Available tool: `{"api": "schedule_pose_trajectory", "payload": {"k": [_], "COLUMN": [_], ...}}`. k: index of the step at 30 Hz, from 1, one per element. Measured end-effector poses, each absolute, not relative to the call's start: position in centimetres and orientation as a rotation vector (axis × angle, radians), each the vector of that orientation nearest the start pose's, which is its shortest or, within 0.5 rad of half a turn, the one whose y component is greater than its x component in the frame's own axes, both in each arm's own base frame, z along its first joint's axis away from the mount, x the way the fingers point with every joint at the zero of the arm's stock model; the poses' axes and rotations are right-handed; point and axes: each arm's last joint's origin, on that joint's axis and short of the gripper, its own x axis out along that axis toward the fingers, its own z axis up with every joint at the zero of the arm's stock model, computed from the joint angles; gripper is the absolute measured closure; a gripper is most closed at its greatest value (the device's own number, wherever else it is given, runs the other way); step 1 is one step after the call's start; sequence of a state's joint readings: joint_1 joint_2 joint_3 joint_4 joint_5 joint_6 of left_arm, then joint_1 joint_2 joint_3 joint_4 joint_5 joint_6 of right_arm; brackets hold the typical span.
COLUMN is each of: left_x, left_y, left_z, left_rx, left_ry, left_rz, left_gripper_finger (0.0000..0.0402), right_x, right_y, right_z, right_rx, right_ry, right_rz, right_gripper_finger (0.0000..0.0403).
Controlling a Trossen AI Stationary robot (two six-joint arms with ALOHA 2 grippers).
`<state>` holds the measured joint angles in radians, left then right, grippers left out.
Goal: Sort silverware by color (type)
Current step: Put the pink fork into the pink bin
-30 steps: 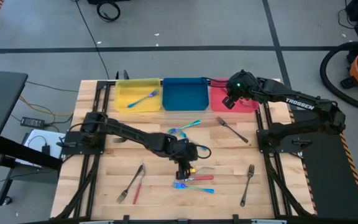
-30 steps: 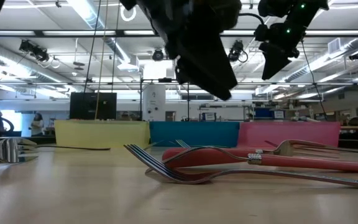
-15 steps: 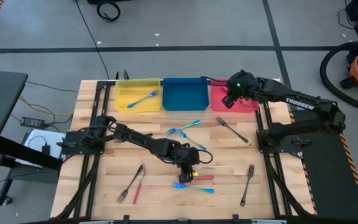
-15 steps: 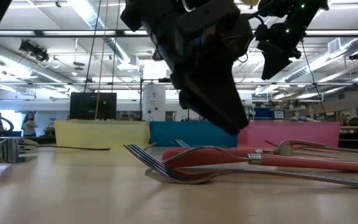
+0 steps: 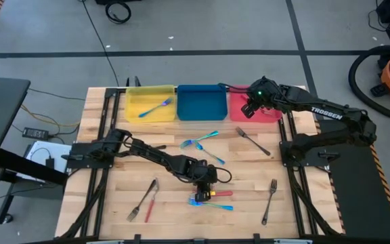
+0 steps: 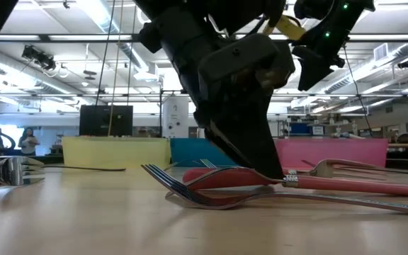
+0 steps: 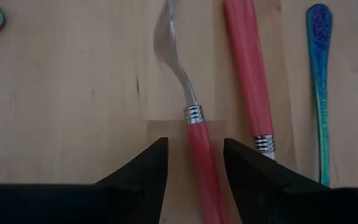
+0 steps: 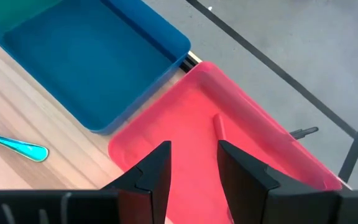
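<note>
Near the table's (image 5: 114,203) front middle, the left gripper (image 5: 204,184) is down at the wood among a small cluster of silverware. Its wrist view shows the two dark fingers (image 7: 143,165) spread apart, one on each side of a red fork's (image 7: 194,134) handle, with a gap on both sides, so the jaws are open and straddling the handle, not clamped on it. Just beside that fork lies a second red handle (image 7: 247,74), roughly parallel, and past it a teal handle (image 7: 319,81). In the low view the gripper's tip meets the fork at the metal collar where handle joins neck. Whether a finger touches the wood I cannot tell. The right gripper (image 5: 248,110) hangs over the red tray (image 5: 273,115) at the table's back right; its fingers (image 8: 151,171) stand apart with nothing between them, and a red piece (image 8: 219,127) lies in the tray below. The blue tray (image 5: 202,102) sits between the red one and the yellow tray (image 5: 151,103), which holds a blue-handled piece (image 5: 156,107). Elsewhere on the table: two teal pieces (image 5: 202,139) near the middle, a grey fork (image 5: 252,141) just right of them, another grey fork (image 5: 269,200) at the front right, and at the front left a grey fork (image 5: 141,201) beside a red knife (image 5: 150,202), their ends crossing.
</note>
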<state>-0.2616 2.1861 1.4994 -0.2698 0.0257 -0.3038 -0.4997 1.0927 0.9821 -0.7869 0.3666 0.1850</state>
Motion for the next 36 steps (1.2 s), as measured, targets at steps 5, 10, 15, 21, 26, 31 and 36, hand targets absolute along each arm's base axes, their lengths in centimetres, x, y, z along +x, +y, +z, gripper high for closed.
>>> {"api": "schedule_pose_trajectory", "payload": {"k": [5,10,15,21,26,31,36], "left_x": [44.0,44.1,44.3,44.3,44.3,44.2,43.9], "left_y": [-11.7,-11.2,-10.6,-9.2,-6.5,-1.7,4.0], "left_z": [13.1,12.9,12.8,13.4,15.8,18.7,20.3], "left_rx": [-0.154,-0.152,-0.145,-0.18,-0.18,-0.193,-0.191], "left_ry": [0.983,0.993,0.993,1.002,0.968,0.889,0.828], "left_rz": [-0.093,-0.084,-0.091,-0.118,-0.097,-0.028,0.063], "left_gripper_finger": [0.0259,0.0318,0.0377,0.0377,0.0377,0.0377,0.0377], "right_x": [17.8,17.8,17.7,17.8,17.8,17.9,17.8], "right_y": [-10.8,-10.8,-10.8,-10.8,-10.8,-10.8,-10.8], "right_z": [29.6,29.6,29.6,29.6,29.6,29.7,30.6], "right_rx": [0.226,0.226,0.226,0.221,0.204,0.201,0.193], "right_ry": [0.846,0.847,0.848,0.849,0.857,0.853,0.76], "right_rz": [-0.887,-0.887,-0.887,-0.885,-0.872,-0.817,-0.824], "right_gripper_finger": [0.0266,0.0266,0.0266,0.0266,0.0266,0.0266,0.0266]}}
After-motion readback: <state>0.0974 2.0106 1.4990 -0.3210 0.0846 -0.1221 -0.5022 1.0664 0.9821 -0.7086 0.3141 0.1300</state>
